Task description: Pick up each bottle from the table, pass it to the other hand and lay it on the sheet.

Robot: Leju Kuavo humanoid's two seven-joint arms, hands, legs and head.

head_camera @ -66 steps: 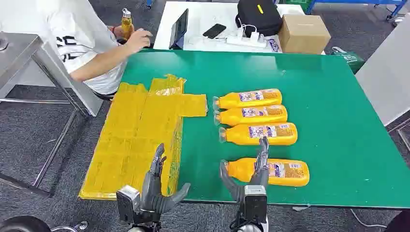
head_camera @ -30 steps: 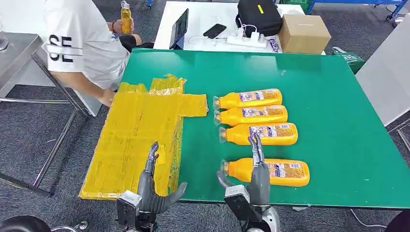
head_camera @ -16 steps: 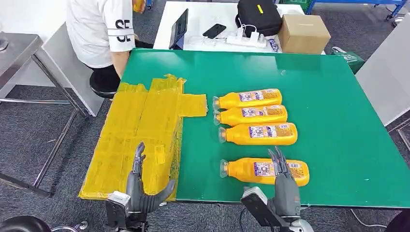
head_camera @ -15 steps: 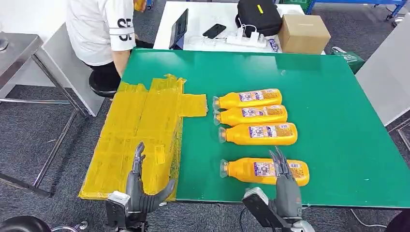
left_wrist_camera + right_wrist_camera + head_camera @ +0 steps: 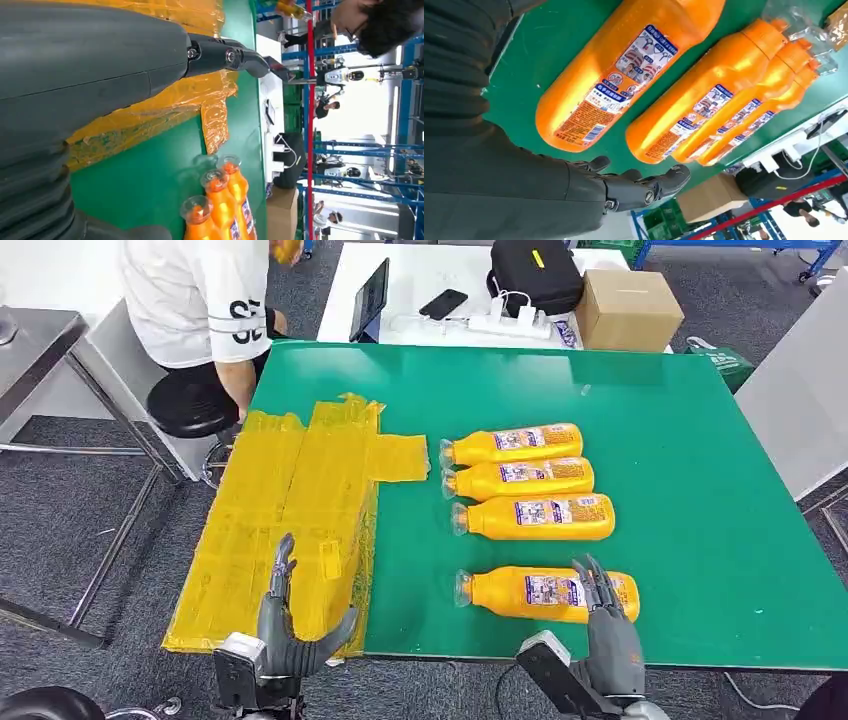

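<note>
With fingers spread and holding nothing, the right hand (image 5: 606, 625) at lower right should settle squarely around the nearest bottle (image 5: 545, 594) before closing, while the left hand (image 5: 285, 625) waits open.

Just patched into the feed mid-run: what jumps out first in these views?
Four orange bottles lie on their sides on the green table, three packed in a row and one nearer bottle set apart. The right hand hovers open at that bottle's base end. A crinkled yellow sheet covers the table's left side, with the left hand open over its near edge.
</note>
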